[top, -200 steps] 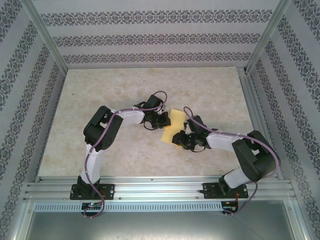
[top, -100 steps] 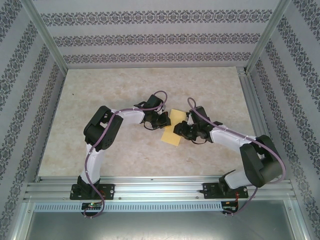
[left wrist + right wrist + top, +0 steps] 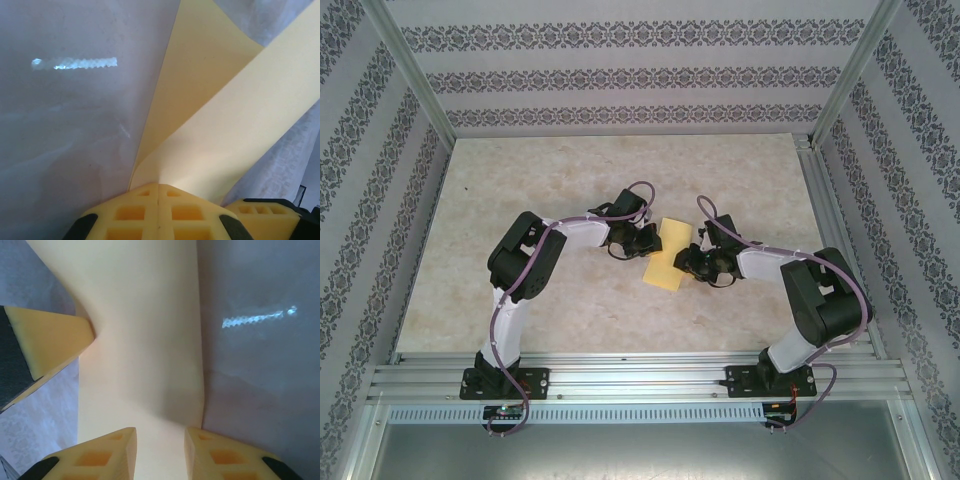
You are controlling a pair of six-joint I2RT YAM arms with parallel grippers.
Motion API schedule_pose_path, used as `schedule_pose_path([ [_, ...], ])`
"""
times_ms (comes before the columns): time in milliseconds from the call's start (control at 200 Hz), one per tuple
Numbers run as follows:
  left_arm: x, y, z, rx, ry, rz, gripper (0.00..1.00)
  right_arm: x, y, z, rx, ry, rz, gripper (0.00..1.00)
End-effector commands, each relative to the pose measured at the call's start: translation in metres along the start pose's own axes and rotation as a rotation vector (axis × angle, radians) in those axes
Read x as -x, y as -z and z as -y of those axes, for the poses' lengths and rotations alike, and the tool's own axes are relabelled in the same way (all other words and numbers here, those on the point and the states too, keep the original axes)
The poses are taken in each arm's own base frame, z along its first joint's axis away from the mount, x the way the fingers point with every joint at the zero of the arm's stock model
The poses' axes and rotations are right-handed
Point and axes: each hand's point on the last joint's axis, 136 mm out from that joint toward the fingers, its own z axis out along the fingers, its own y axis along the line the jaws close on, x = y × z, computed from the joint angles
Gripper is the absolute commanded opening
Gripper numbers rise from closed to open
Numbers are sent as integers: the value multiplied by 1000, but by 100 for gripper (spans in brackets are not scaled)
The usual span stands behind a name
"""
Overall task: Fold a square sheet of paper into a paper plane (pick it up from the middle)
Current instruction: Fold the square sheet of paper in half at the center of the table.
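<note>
The yellow square sheet of paper [image 3: 667,255] lies at the table's middle between the two grippers. My left gripper [image 3: 646,240] is at its left edge and shut on it. In the left wrist view the closed jaws [image 3: 159,188] pinch the sheet [image 3: 215,125], which curls up and doubles over from the pinch. My right gripper [image 3: 691,260] is at the sheet's right edge. Its jaws [image 3: 160,436] stand apart, with the paper [image 3: 145,340] running through the gap. The left fingertip [image 3: 52,337] presses the sheet's far side. The paper plane is not yet folded.
The beige table [image 3: 540,180] has patterned walls on three sides and metal posts at its corners. An aluminium rail [image 3: 640,375] runs along the near edge by the arm bases. The right gripper's finger [image 3: 265,216] shows beside the left jaws.
The right gripper has swung from the sheet's near corner up to its right edge, and its elbow has pulled in. The left gripper has kept its hold and place.
</note>
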Motion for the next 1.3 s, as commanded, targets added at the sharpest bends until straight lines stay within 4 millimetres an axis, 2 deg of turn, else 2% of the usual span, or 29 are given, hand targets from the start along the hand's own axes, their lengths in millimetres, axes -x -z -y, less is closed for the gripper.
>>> schedule_pose_path([
  [0, -24, -17, -28, 98, 14, -72, 2, 12, 17, -25, 97, 38, 38, 32],
  [115, -24, -17, -28, 98, 16, -72, 2, 27, 29, -42, 123, 76, 68, 32],
  [170, -24, -18, -28, 98, 16, -72, 2, 32, 29, -41, 106, 83, 71, 32],
  [360, -24, -17, -26, 94, 16, -73, 2, 37, 12, -27, 91, 60, 40, 32],
  [525, -25, -18, -28, 98, 17, -76, 2, 30, -8, 2, 16, 25, 2, 32],
  [639, -24, -18, -28, 97, 16, -77, 2, 27, -11, 13, -11, 5, -25, 32],
  [724, -25, -17, -29, 104, 13, -78, 2, 33, -1, -6, 38, 26, -4, 32],
  [844, -26, -18, -30, 106, 13, -80, 2, 51, 24, -39, 105, 74, 61, 33],
  [949, -26, -18, -31, 107, 17, -80, 2, 60, 32, -48, 104, 98, 84, 34],
  [1109, -26, -17, -31, 106, 17, -80, 2, 63, 15, -37, 90, 82, 53, 33],
  [1294, -26, -17, -30, 106, 15, -78, 2, 59, -5, -5, 20, 43, 24, 33],
])
